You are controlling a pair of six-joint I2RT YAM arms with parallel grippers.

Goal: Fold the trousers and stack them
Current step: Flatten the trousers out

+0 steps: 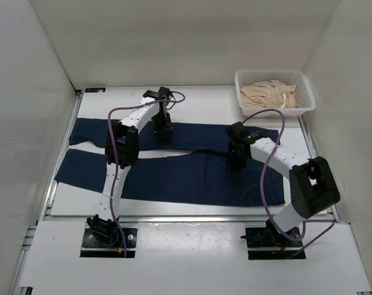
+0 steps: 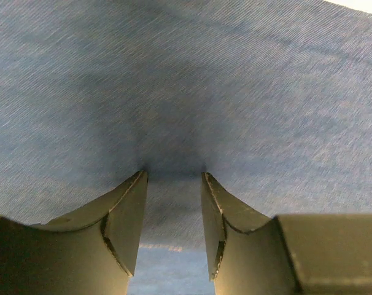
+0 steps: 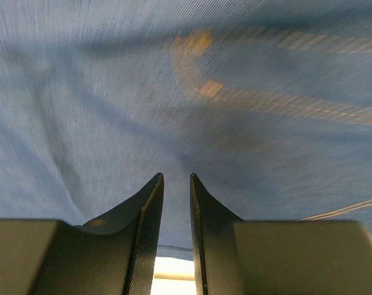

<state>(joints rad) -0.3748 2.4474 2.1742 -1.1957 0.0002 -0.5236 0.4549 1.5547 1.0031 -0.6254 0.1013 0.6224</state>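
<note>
The dark navy trousers lie spread across the table, legs to the left and waistband to the right. My left gripper is down on the far leg. In the left wrist view its jaws stand part open with the denim flat between them. My right gripper is down on the seat area. In the right wrist view its jaws are nearly together on the denim, with tan stitching just ahead and the cloth's edge between the fingers.
A white plastic basket holding beige cloth stands at the back right corner. White walls enclose the table on the left, back and right. The trousers' leg ends reach the table's left edge.
</note>
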